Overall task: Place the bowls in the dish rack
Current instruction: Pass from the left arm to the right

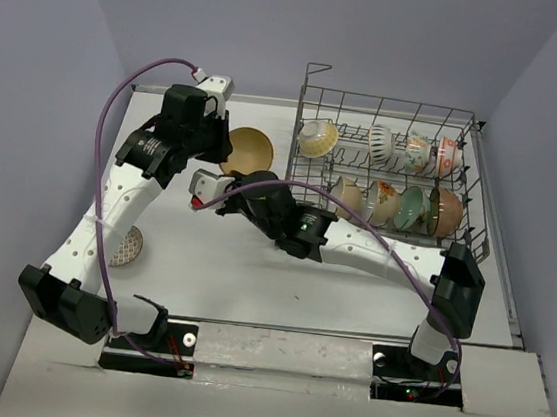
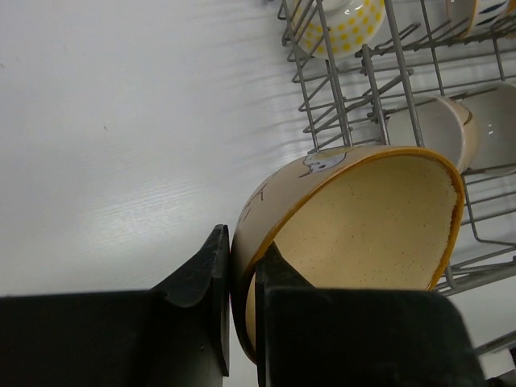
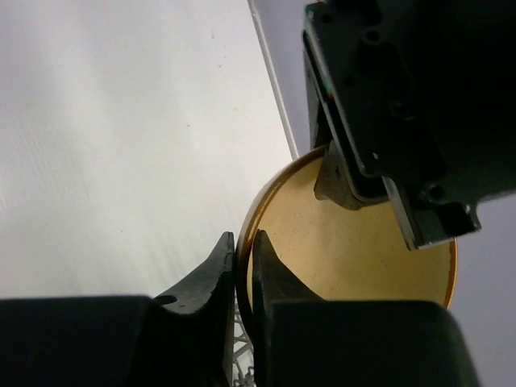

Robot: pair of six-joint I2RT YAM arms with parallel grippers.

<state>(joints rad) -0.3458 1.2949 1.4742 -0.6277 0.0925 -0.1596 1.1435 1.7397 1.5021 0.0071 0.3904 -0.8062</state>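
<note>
A tan bowl (image 1: 252, 149) hangs tilted above the table, just left of the dish rack (image 1: 391, 105). My left gripper (image 1: 227, 148) is shut on its rim, one finger inside and one outside (image 2: 242, 266). My right gripper (image 1: 248, 179) is shut on the rim of the same tan bowl (image 3: 355, 258) from the near side (image 3: 244, 254). In the right wrist view the left gripper's finger (image 3: 343, 181) shows across the bowl. Several bowls stand on edge in the rack, among them a yellow-dotted bowl (image 2: 347, 24) and a white bowl (image 2: 431, 129).
A red-patterned bowl (image 1: 125, 246) lies on the table under the left arm. The rack's wire wall (image 2: 347, 121) stands close beside the held tan bowl (image 2: 371, 218). A purple cable (image 1: 117, 120) loops over the left arm.
</note>
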